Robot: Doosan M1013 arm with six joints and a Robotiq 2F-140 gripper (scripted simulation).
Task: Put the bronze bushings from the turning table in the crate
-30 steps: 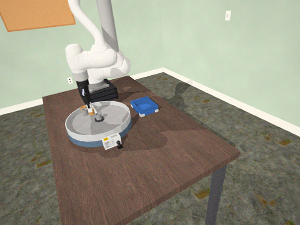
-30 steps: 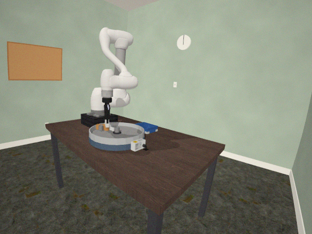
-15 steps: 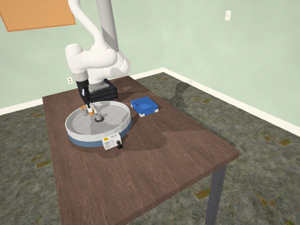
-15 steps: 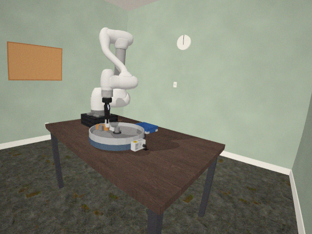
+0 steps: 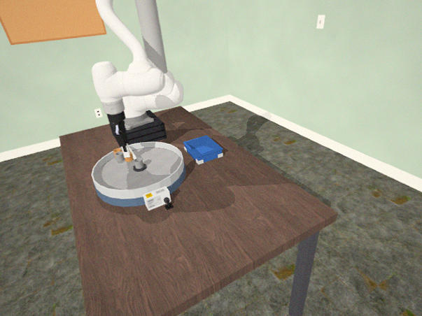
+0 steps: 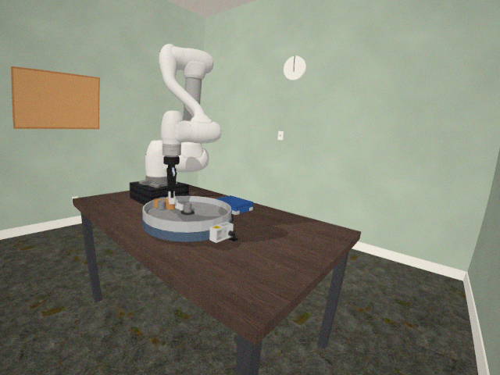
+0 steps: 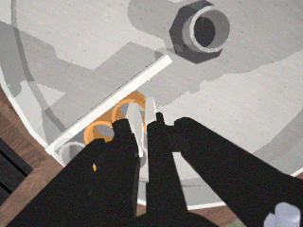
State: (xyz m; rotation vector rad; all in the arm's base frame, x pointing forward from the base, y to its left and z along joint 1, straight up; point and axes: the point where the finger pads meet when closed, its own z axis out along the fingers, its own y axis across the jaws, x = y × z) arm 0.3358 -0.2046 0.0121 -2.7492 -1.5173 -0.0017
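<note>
My gripper (image 5: 126,152) (image 6: 172,198) (image 7: 144,112) points down at the turning table (image 5: 114,193) (image 6: 177,226) (image 7: 256,95). Its fingers are nearly together, one inside a bronze bushing (image 5: 128,159) (image 7: 137,96) and one outside, shut on its wall. A second bronze bushing (image 7: 89,137) stands beside it. Another bronze bushing (image 5: 117,151) (image 6: 156,202) shows farther left. One steel bushing (image 5: 119,158) (image 6: 162,205) stands next to the bronze ones, and another (image 7: 66,146) is near the rim. The blue crate (image 5: 203,149) (image 6: 233,201) shows no bushings in the top view.
A white guide bar (image 5: 131,152) (image 7: 109,103) lies alongside the bronze bushings. A grey cylinder (image 5: 139,162) (image 6: 187,208) (image 7: 220,28) stands on the dark central hub. The raised rim surrounds the bushings. A white control box (image 5: 157,198) (image 6: 220,232) is on the turning table's front side.
</note>
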